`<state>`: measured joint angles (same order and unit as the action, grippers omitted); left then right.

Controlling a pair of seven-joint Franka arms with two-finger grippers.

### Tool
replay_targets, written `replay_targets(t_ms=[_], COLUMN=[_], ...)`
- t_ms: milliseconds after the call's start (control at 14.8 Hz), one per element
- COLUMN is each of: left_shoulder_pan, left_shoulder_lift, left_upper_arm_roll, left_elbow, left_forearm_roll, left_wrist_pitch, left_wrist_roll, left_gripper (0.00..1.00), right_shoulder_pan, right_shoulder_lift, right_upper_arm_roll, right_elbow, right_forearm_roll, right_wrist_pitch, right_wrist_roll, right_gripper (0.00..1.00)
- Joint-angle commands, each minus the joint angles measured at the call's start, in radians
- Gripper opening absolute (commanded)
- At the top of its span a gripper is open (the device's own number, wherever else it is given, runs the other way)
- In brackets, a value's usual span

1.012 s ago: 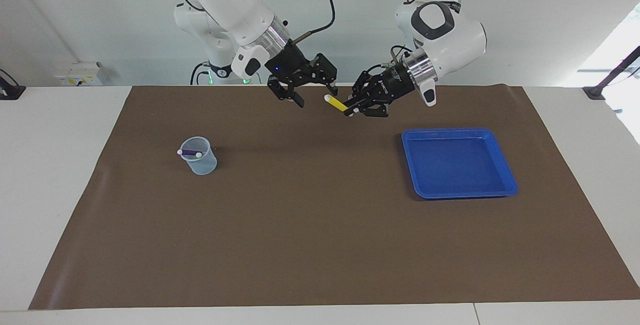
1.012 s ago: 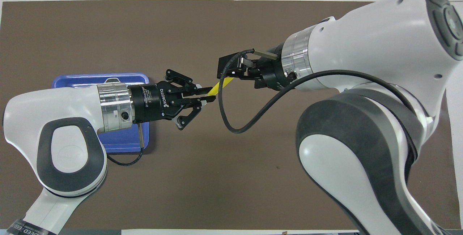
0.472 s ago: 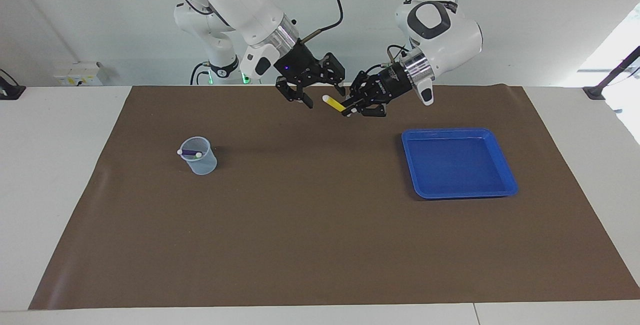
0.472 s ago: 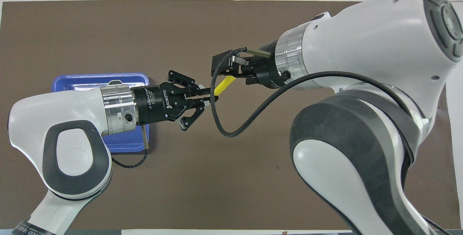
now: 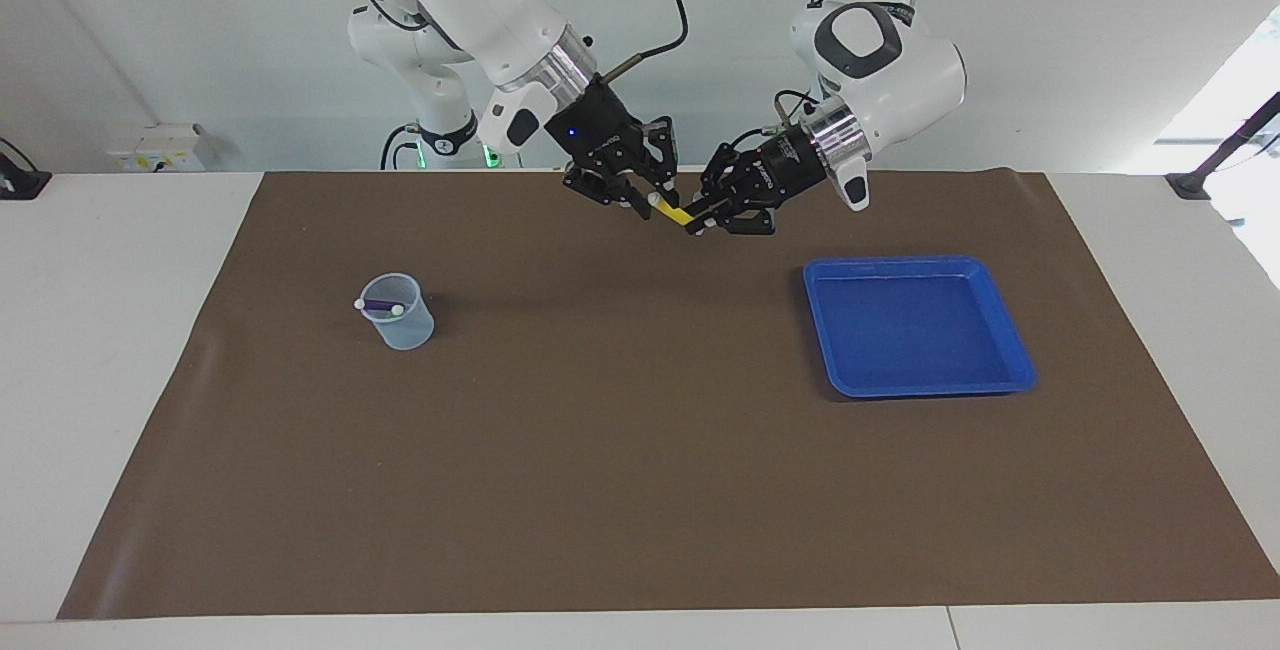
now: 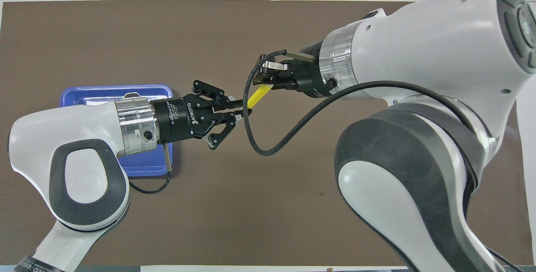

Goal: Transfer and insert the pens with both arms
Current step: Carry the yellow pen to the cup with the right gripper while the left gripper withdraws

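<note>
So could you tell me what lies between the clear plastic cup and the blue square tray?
Only bare brown mat between cup and tray, facing view.

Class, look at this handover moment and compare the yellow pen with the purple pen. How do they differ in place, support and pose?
The yellow pen is up in the air over the brown mat, while the purple pen sits in the clear cup. The yellow pen is clamped in the left tool, with the right tool at its pale end; no tool touches the purple pen. The yellow pen slants; the purple one lies across the cup's mouth. Both are slim markers with whitish ends.
</note>
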<state>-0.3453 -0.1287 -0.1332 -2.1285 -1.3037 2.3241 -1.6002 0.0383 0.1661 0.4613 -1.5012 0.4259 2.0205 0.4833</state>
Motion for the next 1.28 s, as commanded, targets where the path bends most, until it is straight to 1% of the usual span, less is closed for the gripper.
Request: replay_targets(t_ms=[0,67,135,472,540,607,675,877,1080,1215], left_shoulder_pan=[-0.017,-0.017,-0.017,-0.017,-0.017,-0.017,-0.017,-0.018,-0.014,-0.006], left_shoulder_lift=[-0.035,-0.035,-0.035,-0.035,-0.035,-0.035,-0.035,-0.035,-0.035,-0.035], left_upper_arm_roll=[0.009,0.01,0.009,0.009,0.01,0.011,0.011,0.011,0.014,0.015], left_elbow=[-0.039,-0.039,-0.039,-0.039,-0.039,-0.039,-0.039,-0.039,-0.041,-0.044], left_forearm_roll=[-0.023,-0.023,-0.023,-0.025,-0.025,-0.023,-0.023,-0.023,-0.023,-0.022], left_wrist_pitch=[0.024,0.026,0.032,0.043,0.041,0.04,0.04,0.037,0.037,0.035], left_wrist_roll=[-0.017,-0.017,-0.02,-0.024,-0.024,-0.024,-0.024,-0.024,-0.029,-0.03], left_gripper=[0.0,0.0,0.0,0.0,0.32,0.98,1.0,1.0,1.0,1.0], right_shoulder_pan=[0.011,0.012,0.012,0.009,0.008,0.003,0.0,0.0,-0.001,-0.001], right_shoulder_lift=[0.016,0.016,0.016,0.013,0.012,0.009,0.004,-0.036,-0.092,-0.125], right_upper_arm_roll=[0.008,0.008,0.008,0.004,-0.001,-0.007,-0.018,-0.094,-0.177,-0.222], right_elbow=[0.021,0.021,0.021,0.022,0.022,0.021,0.018,-0.017,-0.114,-0.181], right_forearm_roll=[-0.03,-0.032,-0.032,-0.055,-0.071,-0.084,-0.09,-0.092,-0.108,-0.183], right_wrist_pitch=[0.007,0.009,0.007,-0.002,-0.003,-0.008,-0.011,-0.046,-0.048,-0.043], right_wrist_roll=[-0.009,-0.011,-0.011,-0.014,-0.02,-0.032,-0.043,-0.086,-0.17,-0.236], right_gripper=[0.18,0.06,0.0,0.0,0.0,0.0,0.0,0.0,0.0,0.0])
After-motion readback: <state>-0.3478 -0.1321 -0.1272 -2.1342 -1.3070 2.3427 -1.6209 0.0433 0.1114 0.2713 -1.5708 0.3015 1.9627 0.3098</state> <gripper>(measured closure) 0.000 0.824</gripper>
